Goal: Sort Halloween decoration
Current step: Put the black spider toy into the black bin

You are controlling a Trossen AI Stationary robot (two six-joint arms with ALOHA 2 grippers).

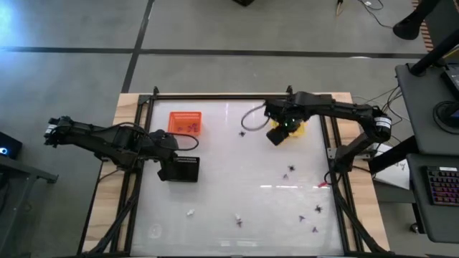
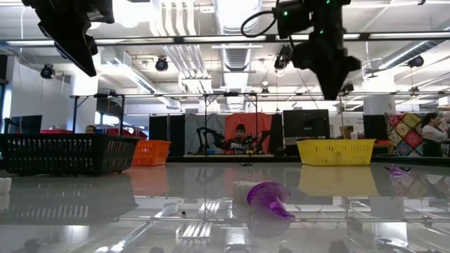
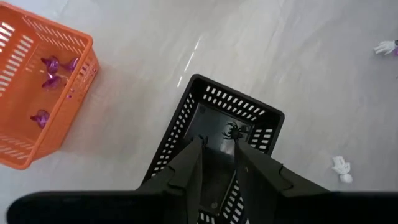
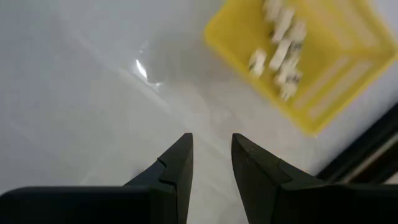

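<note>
Small dark spider-like trinkets (image 1: 244, 132) and whitish ones (image 1: 190, 212) lie scattered on the glossy white table. My left gripper (image 3: 219, 146) is open and empty, just above the black basket (image 3: 211, 124), where a dark spider (image 3: 235, 130) lies on the floor. My right gripper (image 4: 211, 146) is open and empty above bare table, beside the yellow basket (image 4: 311, 68), which holds several whitish trinkets (image 4: 280, 43). The orange basket (image 3: 37, 93) holds purple trinkets (image 3: 50, 71).
Loose trinkets lie toward the near right (image 1: 315, 210) and near middle (image 1: 239, 221) of the table. A purple trinket (image 2: 267, 200) lies close to the low camera. A black frame (image 1: 143, 107) borders the table. Two white trinkets (image 3: 341, 169) lie nearer than the black basket.
</note>
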